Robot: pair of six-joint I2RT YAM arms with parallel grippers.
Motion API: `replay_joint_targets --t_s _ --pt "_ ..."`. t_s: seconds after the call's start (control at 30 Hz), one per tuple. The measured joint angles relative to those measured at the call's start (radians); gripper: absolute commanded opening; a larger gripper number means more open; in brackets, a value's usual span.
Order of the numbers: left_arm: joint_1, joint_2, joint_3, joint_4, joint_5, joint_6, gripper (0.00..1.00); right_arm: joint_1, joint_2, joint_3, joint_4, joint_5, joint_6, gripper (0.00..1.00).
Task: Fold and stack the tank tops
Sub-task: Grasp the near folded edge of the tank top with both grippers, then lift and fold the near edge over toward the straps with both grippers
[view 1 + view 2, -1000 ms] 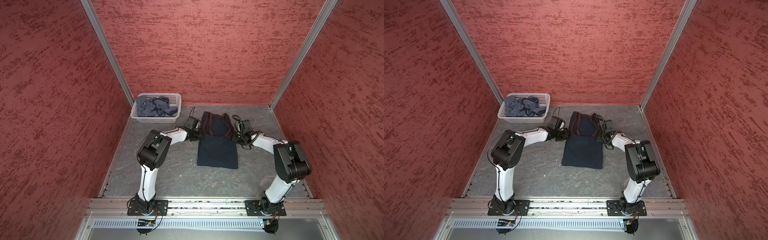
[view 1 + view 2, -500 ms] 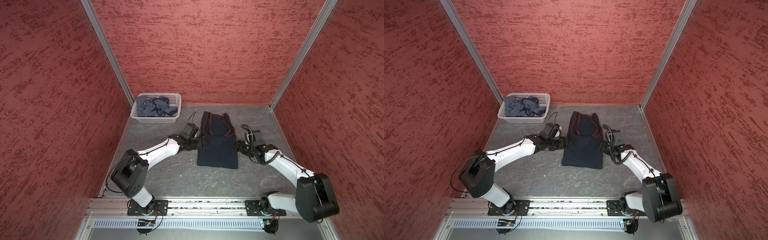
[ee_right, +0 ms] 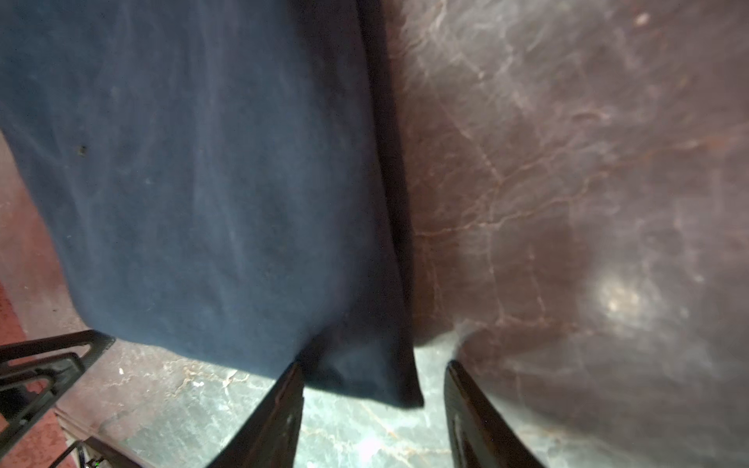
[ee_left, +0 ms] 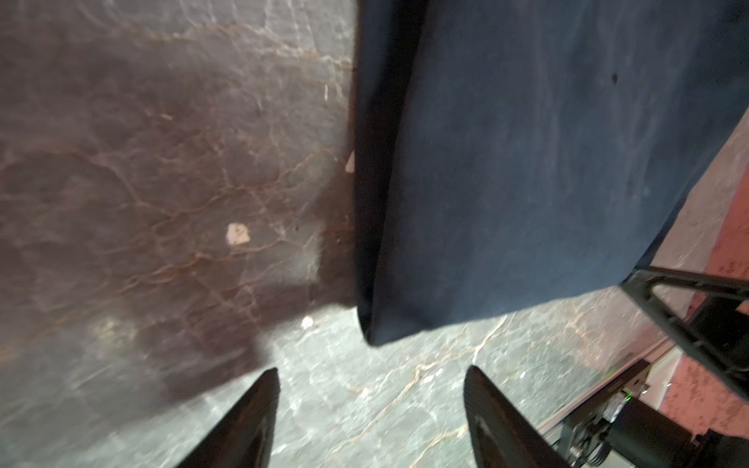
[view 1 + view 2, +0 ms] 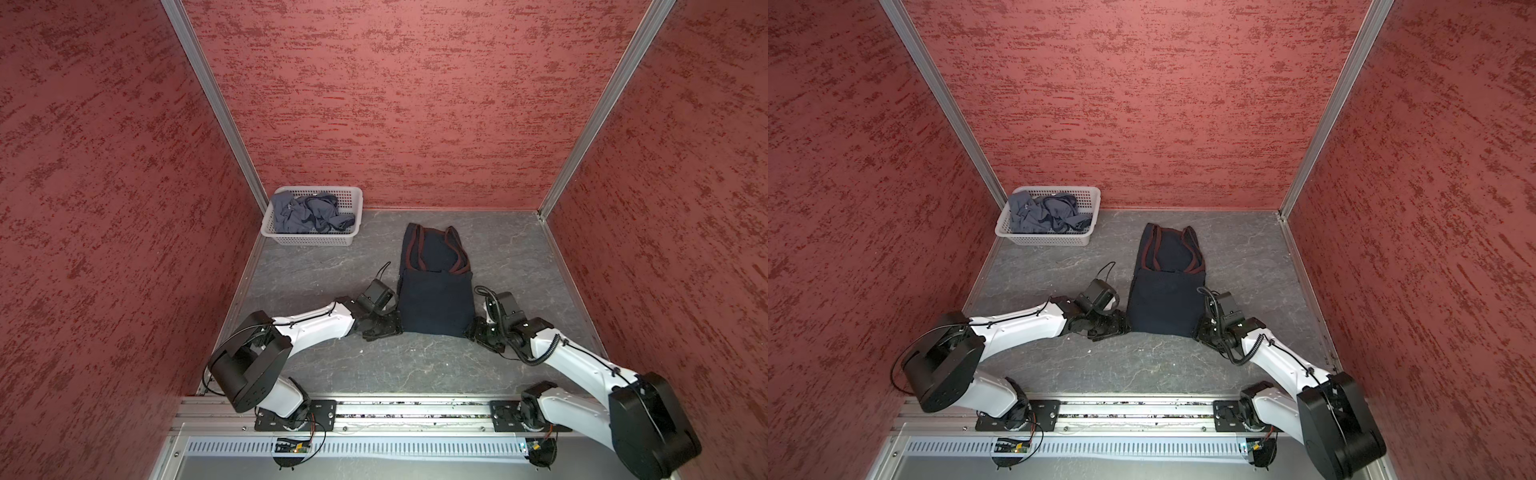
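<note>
The left gripper [image 4: 371, 370] is spread and empty, low over the grey marbled tabletop [image 5: 332, 266], with the near left corner of the dark navy, maroon-trimmed cloth tank top [image 5: 434, 303] just beyond its tips. The right gripper [image 3: 373, 364], likewise parted, straddles the near right corner. The top lies mid-surface, long axis near edge to far; both forearms reach in low. The slate grey-blue top [image 5: 299, 214] sits crumpled in the white plastic basket [image 5: 309, 240], far left corner.

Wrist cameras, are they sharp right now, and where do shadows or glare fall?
Left wrist view: soft and smeared, with a dark shadow over the table beside the navy tank top. Right wrist view: equally blurred, with a bright glare patch on the table beside the cloth. Both top views: sharp and evenly lit.
</note>
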Motion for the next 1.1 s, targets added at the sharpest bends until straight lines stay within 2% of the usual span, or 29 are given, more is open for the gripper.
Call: replay_joint_targets --t_s 0.27,0.37,0.5,0.6,0.77,0.97,1.1 --pt "-0.005 0.090 0.010 0.118 0.026 -0.024 0.48 0.008 0.047 -0.007 0.085 0.000 0.006 0.34" --pt "-0.008 0.112 0.019 0.147 0.033 -0.026 0.37 0.011 0.066 -0.005 0.103 0.005 0.003 0.25" --pt "-0.016 0.122 0.028 0.147 0.026 -0.023 0.16 0.023 0.082 0.014 0.093 0.021 -0.011 0.12" --pt "-0.030 0.115 0.038 0.142 0.002 -0.022 0.07 0.037 0.074 0.049 0.060 0.047 -0.020 0.05" --pt "-0.067 0.026 0.040 0.101 -0.061 -0.025 0.00 0.056 -0.002 0.103 -0.032 0.089 -0.028 0.00" --pt "-0.116 -0.170 0.043 0.033 -0.121 -0.042 0.00 0.066 -0.132 0.228 -0.194 0.115 -0.037 0.00" --pt "-0.121 -0.249 0.092 -0.014 -0.135 -0.048 0.01 0.067 -0.157 0.358 -0.269 0.137 -0.055 0.00"
